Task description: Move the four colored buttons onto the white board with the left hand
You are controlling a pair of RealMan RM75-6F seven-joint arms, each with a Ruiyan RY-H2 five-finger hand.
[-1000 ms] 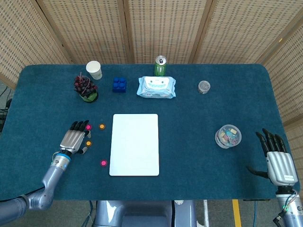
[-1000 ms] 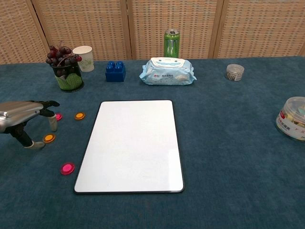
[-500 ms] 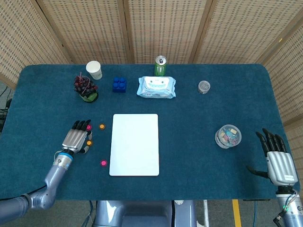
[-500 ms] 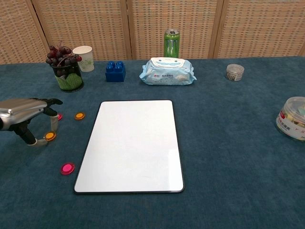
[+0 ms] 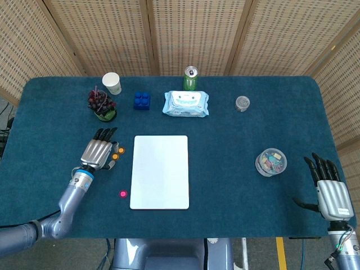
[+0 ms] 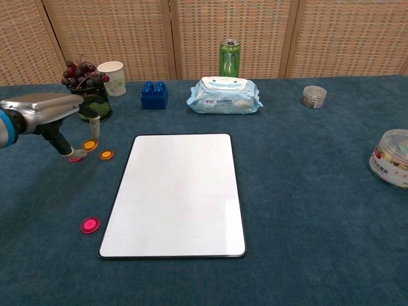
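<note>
The left hand [image 6: 54, 113] was raised off the cloth at about nine o'clock of the white board [image 6: 177, 191], with an orange button [image 6: 90, 145] pinched between the thumb and a fingertip. A second orange button [image 6: 106, 155] lay on the table [image 6: 306, 210] just beside the board's left edge. Of the pink buttons, one [image 6: 90, 224] sat near the board's seven o'clock corner and the other [image 6: 75, 159] peeked out beneath the left hand. Nothing was on the board yet.

The buttons looked like small, flat, hard plastic discs, so I would judge them light and stiff but apt to slip or flip. The rim, taken edge to edge, seemed the surest place to pinch, since the flat faces offer little to hold.

The right hand [image 5: 332, 188] rested at the table's four o'clock edge with fingers straight and apart, holding nothing, well apart from the clear tub [image 5: 271, 162] of coloured bits
</note>
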